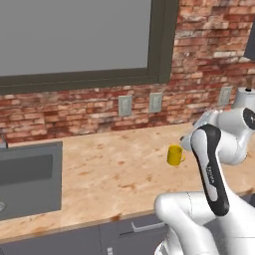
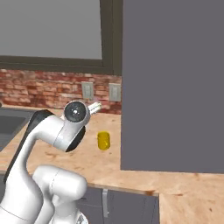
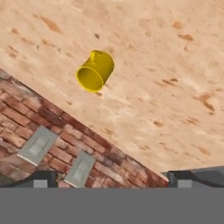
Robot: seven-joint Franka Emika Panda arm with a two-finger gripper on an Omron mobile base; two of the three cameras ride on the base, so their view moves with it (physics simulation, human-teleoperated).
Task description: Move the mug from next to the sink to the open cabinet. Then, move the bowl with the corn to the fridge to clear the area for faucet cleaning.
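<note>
The little yellow mug (image 1: 175,155) stands on the counter (image 1: 109,174), well away from the sink (image 1: 30,177) and close to the brick wall (image 1: 199,64). The gripper (image 3: 112,179) hangs above it, fingers spread wide, holding nothing. I think it should come down straight and pinch the mug's sides gently.

One yellow mug (image 1: 175,155) stands on one counter (image 1: 114,174). There is one sink (image 1: 30,177). Three wall outlets (image 1: 125,105) sit on the brick wall (image 1: 209,55).
</note>
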